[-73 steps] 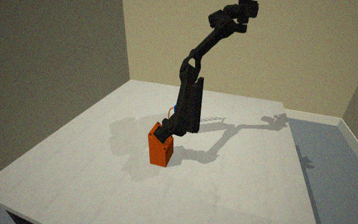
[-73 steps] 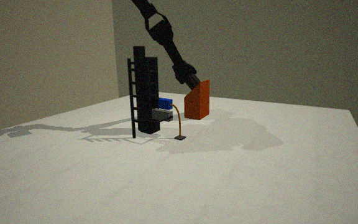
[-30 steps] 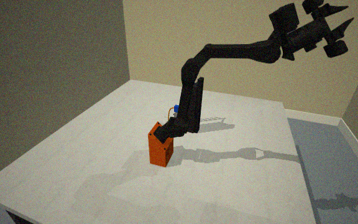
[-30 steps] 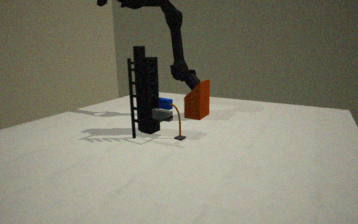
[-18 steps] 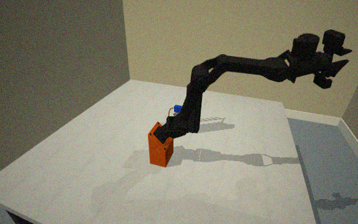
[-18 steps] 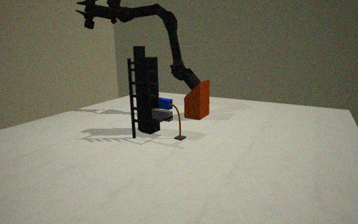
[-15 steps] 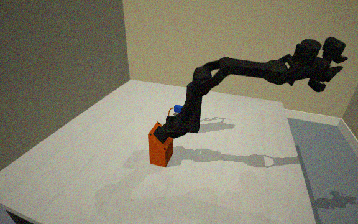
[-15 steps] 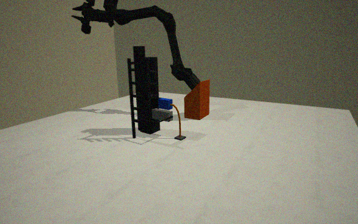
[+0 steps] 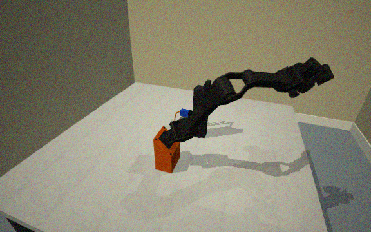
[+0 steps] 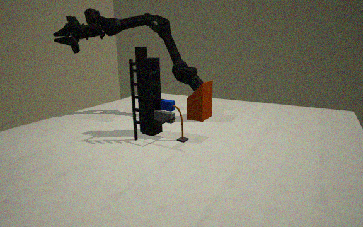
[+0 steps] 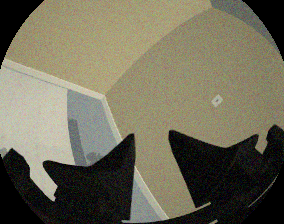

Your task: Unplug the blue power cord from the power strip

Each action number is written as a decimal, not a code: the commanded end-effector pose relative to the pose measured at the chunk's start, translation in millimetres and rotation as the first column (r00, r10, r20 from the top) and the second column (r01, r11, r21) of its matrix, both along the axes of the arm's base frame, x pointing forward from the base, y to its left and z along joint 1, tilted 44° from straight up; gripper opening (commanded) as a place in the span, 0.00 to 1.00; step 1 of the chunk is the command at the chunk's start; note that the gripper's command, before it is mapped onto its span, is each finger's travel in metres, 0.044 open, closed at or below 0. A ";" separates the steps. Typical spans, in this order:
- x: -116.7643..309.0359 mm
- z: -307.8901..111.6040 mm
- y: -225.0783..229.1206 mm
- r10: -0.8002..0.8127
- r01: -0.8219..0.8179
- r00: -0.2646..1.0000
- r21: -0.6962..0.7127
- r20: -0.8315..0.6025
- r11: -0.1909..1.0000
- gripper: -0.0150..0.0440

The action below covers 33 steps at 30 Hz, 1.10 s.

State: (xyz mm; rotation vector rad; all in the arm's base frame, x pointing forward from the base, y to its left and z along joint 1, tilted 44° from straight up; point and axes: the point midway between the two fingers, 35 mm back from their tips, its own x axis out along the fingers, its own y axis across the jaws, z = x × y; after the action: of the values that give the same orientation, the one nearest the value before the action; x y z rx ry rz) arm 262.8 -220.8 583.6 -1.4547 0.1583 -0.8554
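The blue plug (image 9: 184, 113) (image 10: 168, 104) is against the side of the upright black tower (image 10: 149, 91), which seems to bear the power strip. How deep the plug sits is hidden. An orange-brown cord (image 9: 175, 116) (image 10: 182, 123) bends from the plug down to a small dark foot (image 10: 183, 139) on the table. My gripper (image 10: 54, 37) (image 11: 151, 136) is open, with nothing between its fingers. It is high up and well away from the plug, cord and tower. In the top view its hand is at the upper right, with the fingertips hard to make out.
A grey block (image 10: 164, 116) juts from the tower just below the plug. A thin black ladder-like rack (image 10: 133, 94) stands beside the tower. The arm rises from an orange base (image 9: 164, 158) (image 10: 200, 105) on the pale table (image 9: 76, 167) (image 10: 232, 176). Walls stand behind.
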 end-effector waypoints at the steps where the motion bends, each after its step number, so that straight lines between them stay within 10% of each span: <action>1: 40.6 -37.7 1.8 0.075 -0.068 0.996 0.138 -0.042 0.988 0.53; 18: 168.5 -199.0 99.1 0.358 -0.168 0.906 0.583 -0.226 0.795 0.53; 33: 194.5 -341.9 231.1 0.496 -0.009 0.737 0.728 -0.458 0.685 0.53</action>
State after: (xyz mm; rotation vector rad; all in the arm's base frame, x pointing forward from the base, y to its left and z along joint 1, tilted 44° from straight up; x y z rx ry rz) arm 458.5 -10.3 271.3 -0.9360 0.6171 -0.0165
